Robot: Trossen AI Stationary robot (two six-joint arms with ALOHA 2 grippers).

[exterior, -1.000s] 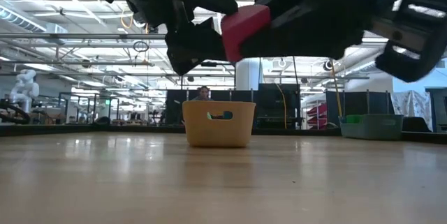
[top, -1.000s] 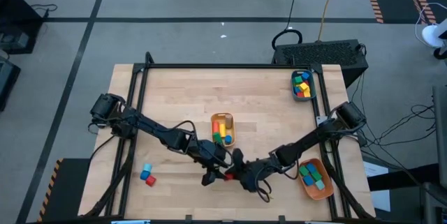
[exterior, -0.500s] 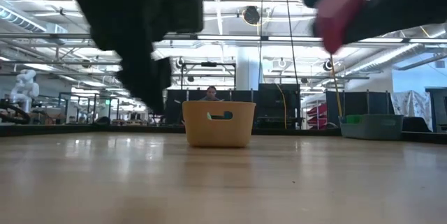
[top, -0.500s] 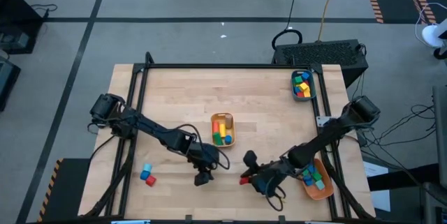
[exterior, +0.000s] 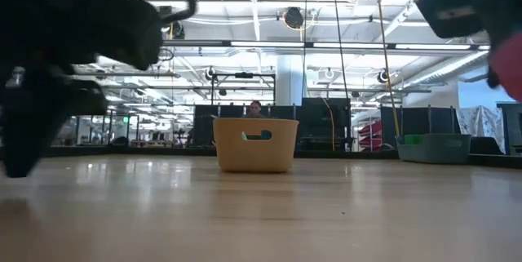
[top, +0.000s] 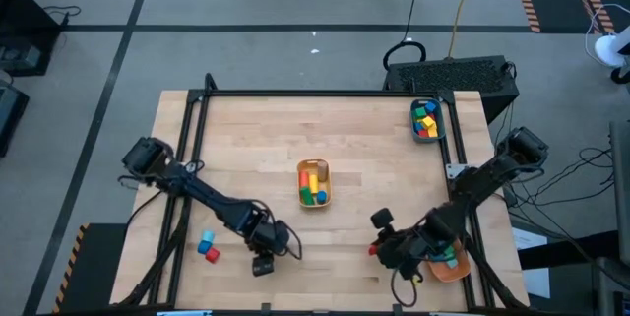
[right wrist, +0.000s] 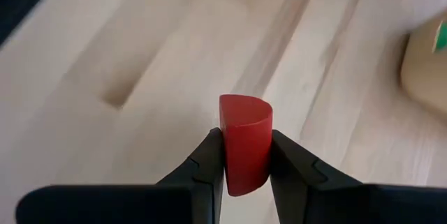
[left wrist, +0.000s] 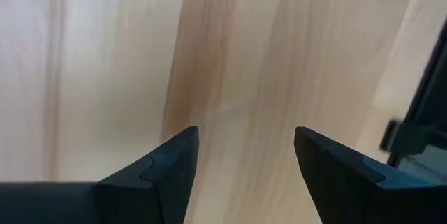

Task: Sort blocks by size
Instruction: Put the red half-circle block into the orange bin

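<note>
A red block with one rounded side is in my right gripper, which is shut on it above the table's near right part, just left of the orange bin. The block also shows at the right edge of the low view. My left gripper stands open over bare wood near the front edge, left of the middle, with nothing between its fingers. A blue block and a red block rest on the table to its left. My right gripper pinches the red block between its two fingers, one on each of two opposite sides. The fingers slant downward. The block's rounded end sticks out past the fingertips, and the block is lifted clear of the table.
A yellow bin with several blocks stands at the table's middle. A teal bin with several blocks sits at the far right corner. The orange bin also holds blocks. Bare wood lies between the two grippers.
The two grippers were close together at the near middle and have drawn apart. My right gripper has carried the red block toward the table's right edge, nearing the orange bin. My left gripper, open throughout, has gone toward the left and near edges, sinking and tipping downward.
</note>
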